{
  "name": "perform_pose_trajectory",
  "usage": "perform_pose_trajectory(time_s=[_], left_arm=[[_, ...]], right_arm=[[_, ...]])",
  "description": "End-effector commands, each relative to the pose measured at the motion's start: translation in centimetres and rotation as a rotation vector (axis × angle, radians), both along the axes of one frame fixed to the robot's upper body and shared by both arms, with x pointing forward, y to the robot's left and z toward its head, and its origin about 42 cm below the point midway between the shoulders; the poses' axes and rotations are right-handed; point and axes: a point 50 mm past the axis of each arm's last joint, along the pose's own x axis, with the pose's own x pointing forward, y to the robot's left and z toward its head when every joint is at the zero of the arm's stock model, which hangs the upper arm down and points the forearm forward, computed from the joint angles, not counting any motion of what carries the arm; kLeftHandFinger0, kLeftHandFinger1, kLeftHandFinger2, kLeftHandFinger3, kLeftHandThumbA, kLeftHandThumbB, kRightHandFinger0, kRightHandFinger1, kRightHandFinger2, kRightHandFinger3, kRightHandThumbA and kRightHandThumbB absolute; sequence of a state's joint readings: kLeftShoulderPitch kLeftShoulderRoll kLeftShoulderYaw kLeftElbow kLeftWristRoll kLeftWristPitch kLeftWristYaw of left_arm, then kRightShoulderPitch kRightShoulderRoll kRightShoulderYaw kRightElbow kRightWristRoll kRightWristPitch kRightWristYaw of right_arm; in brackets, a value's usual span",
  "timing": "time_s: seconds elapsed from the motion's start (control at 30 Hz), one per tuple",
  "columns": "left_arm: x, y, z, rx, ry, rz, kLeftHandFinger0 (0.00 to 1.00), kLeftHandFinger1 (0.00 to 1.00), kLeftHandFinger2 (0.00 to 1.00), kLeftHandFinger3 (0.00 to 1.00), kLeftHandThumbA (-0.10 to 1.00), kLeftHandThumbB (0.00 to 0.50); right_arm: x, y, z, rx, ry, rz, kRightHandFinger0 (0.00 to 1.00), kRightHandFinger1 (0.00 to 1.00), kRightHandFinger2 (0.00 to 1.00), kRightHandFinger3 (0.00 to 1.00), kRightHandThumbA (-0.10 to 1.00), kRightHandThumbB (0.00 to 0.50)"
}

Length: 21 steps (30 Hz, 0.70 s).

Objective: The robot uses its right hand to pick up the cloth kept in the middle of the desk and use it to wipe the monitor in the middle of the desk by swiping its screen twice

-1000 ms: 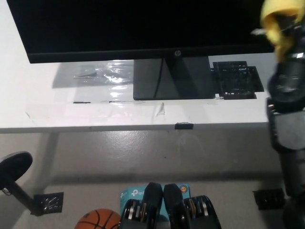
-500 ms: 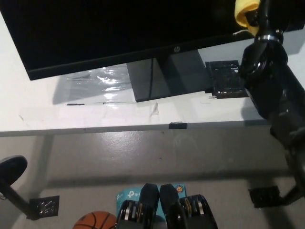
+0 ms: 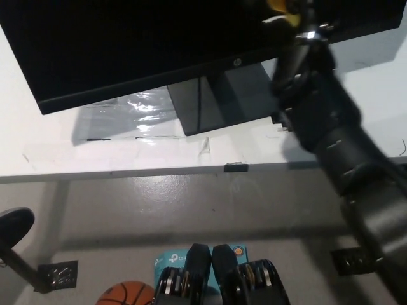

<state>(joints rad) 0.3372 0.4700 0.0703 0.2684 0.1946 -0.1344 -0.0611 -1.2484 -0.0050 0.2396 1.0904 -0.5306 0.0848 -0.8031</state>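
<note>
The black monitor point(image 3: 159, 44) fills the top of the head view, tilted, on its dark stand point(image 3: 216, 101) on the white desk point(image 3: 114, 152). My black right arm point(image 3: 331, 133) reaches up from the bottom right across the screen's right part. At the top edge a scrap of yellow cloth point(image 3: 280, 6) shows at the end of the arm, against the screen. The right hand itself is cut off by the top edge, so its fingers are hidden. My white left hand is out of view.
Clear crumpled plastic point(image 3: 143, 105) lies on the desk left of the stand. Below the desk edge are grey floor, a basketball point(image 3: 130, 295), a teal box point(image 3: 175, 260), a chair base point(image 3: 16, 222) and a black foot plate point(image 3: 346, 260).
My right arm has swung left across the screen, carrying the yellow cloth from the far right to about the right third. The monitor has tilted slightly.
</note>
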Motion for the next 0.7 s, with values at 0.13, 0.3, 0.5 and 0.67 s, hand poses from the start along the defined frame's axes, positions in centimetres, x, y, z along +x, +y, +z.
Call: perform_pose_trajectory(time_s=[0.13,0.3,0.5,0.67], left_arm=[[0.0,0.0,0.5,0.006,-0.017,-0.029,0.52,0.54,0.65,0.9,0.22,0.013],[-0.1,0.0,0.5,0.003,-0.011,-0.028,0.54,0.56,0.67,0.9,0.21,0.007],[-0.5,0.0,0.6,0.003,-0.006,-0.035,0.56,0.58,0.68,0.91,0.2,0.0],[-0.6,0.0,0.2,-0.006,-0.009,-0.031,0.56,0.57,0.68,0.89,0.22,0.01]], right_arm=[[-3.5,9.6,3.5,0.093,-0.173,0.184,0.0,0.0,0.0,0.41,-0.1,0.113],[-4.5,12.0,3.2,0.057,-0.178,0.219,0.0,0.0,0.0,0.38,-0.1,0.135],[-4.0,11.0,2.6,0.012,-0.174,0.218,0.0,0.0,0.01,0.39,-0.1,0.109],[-3.2,9.1,2.4,-0.008,-0.172,0.2,0.0,0.0,0.01,0.43,-0.1,0.119]])
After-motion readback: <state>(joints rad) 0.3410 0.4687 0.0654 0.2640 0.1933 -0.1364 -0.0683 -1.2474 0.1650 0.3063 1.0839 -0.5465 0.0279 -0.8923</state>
